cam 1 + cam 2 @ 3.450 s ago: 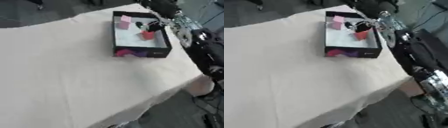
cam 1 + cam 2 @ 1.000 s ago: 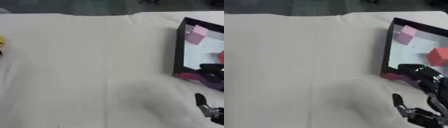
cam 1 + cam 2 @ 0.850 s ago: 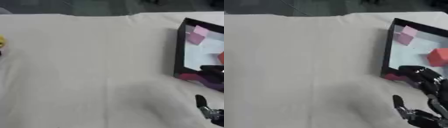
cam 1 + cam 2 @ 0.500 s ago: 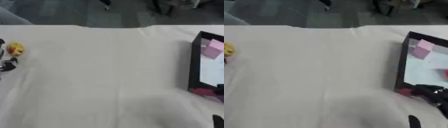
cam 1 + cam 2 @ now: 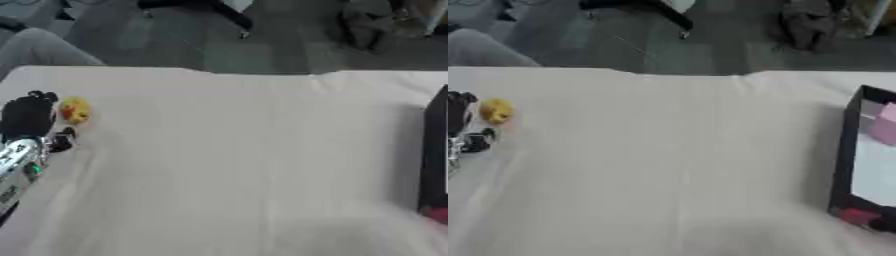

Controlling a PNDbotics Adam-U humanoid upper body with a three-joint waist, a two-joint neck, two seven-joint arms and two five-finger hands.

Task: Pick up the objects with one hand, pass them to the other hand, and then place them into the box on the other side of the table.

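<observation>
A small yellow object lies on the white tablecloth near the table's left edge. My left hand stands just left of it, black fingers up and relaxed, thumb sticking out below the object; whether it touches the object I cannot tell. The black box sits at the right edge, cut off by the frame, with a pink block on its white floor. My right hand shows in neither view.
White cloth covers the table between the yellow object and the box. Beyond the far table edge is grey floor with chair legs. A grey sleeve or knee shows at the far left.
The camera has swung left and up: the box has slid to the right edge, the yellow object and my left hand have come into view, and my right hand has left the picture.
</observation>
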